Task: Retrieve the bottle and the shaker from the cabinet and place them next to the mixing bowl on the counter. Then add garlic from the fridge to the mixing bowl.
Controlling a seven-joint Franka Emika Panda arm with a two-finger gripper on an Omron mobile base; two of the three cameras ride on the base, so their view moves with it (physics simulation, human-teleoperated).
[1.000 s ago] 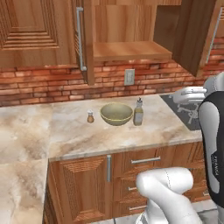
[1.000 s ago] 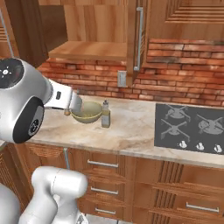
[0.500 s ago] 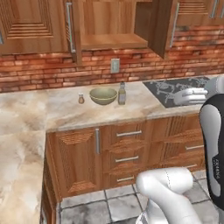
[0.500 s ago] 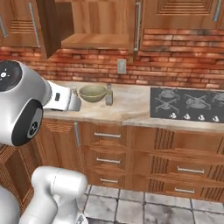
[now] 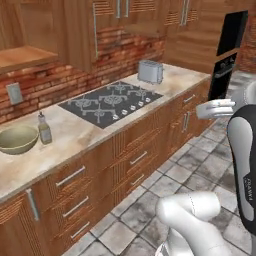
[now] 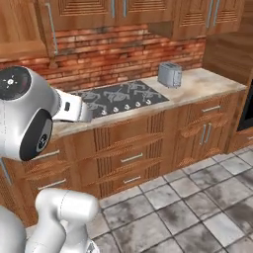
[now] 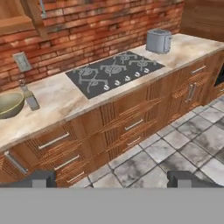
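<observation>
A dark cooktop [image 5: 111,103] is set into the counter [image 5: 70,137] mid-frame in the left base view, and a silver toaster [image 5: 150,71] stands beyond it toward the upper right. A wall outlet [image 5: 15,93] sits on the brick at the left edge. A black oven [image 5: 227,55] is built into the tall wooden unit at the upper right, and grey floor tiles [image 5: 200,170] fill the lower right.

At the far left of that frame, the mixing bowl [image 5: 17,138] rests on the counter with the bottle [image 5: 44,128] upright just beside it on its right; whether they touch cannot be told. What the bowl holds cannot be made out. The open cabinet [image 5: 25,56] shelf shows at the upper left.

In the hand view the gripper [image 7: 111,179] has its fingertips [image 7: 41,178] spread wide apart at the bottom, gripping nothing, well away from the counter, with the bowl and bottle at the left edge.
</observation>
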